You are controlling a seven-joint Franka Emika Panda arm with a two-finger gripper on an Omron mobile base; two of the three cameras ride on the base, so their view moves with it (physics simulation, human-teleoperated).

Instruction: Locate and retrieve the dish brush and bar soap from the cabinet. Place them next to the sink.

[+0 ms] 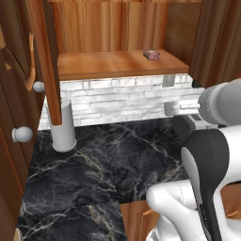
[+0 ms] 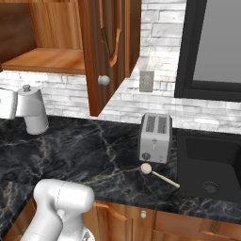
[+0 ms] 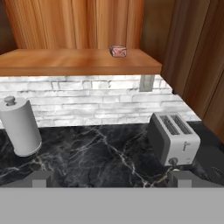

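Soap bar [image 3: 118, 51] sat alone on the cabinet [image 3: 78, 26] shelf, toward its right end, doors open. Below on the black marble counter [image 2: 84, 150], from the left: paper towel roll [image 2: 33, 110] by the brick wall, silver toaster [image 2: 155, 137], brush [image 2: 159, 174] lying just in front of the toaster, beside the sink [image 2: 212, 164]. Gripper [image 3: 109, 178] hung above the counter facing the shelf, jaws wide apart, holding nothing.

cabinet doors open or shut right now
Open. The cabinet doors are swung outward, exposing the shelf with the bar soap on it; one door juts edge-on over the counter.
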